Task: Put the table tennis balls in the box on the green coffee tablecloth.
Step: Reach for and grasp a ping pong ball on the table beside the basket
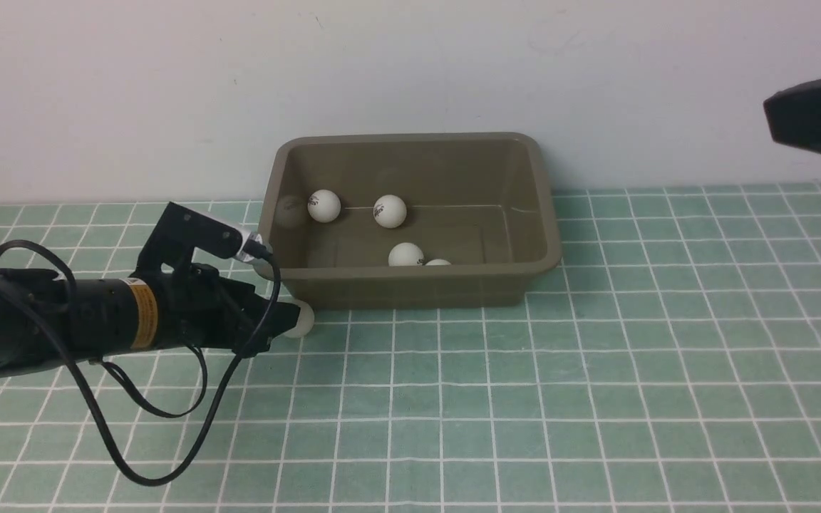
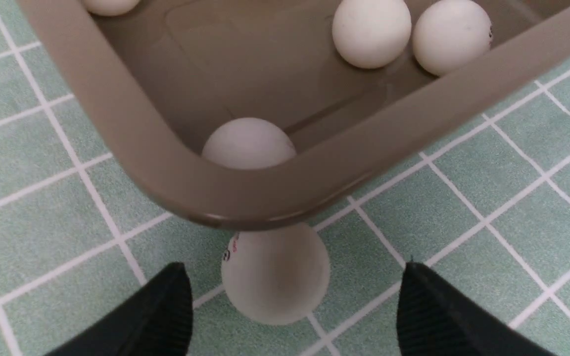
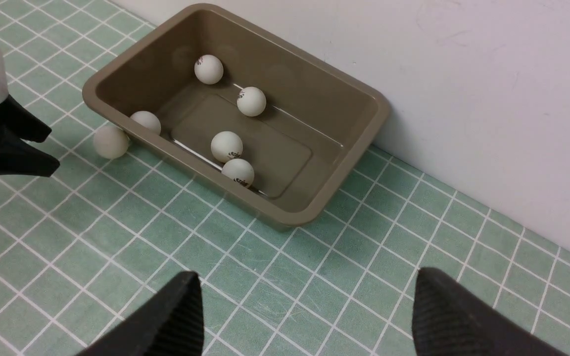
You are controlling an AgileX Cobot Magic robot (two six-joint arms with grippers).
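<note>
The olive-brown box stands on the green coffee tablecloth against the wall, with several table tennis balls inside it. One more white ball lies on the cloth outside, tucked against the box's near left corner under the rim. My left gripper is low at that corner and open, its fingertips still short of this ball, which lies ahead of them. My right gripper hangs high at the right, open, with only cloth below it.
A white wall rises right behind the box. The left arm's black cable loops down over the cloth at the front left. In the front view only a dark part of the right arm shows at the upper right edge.
</note>
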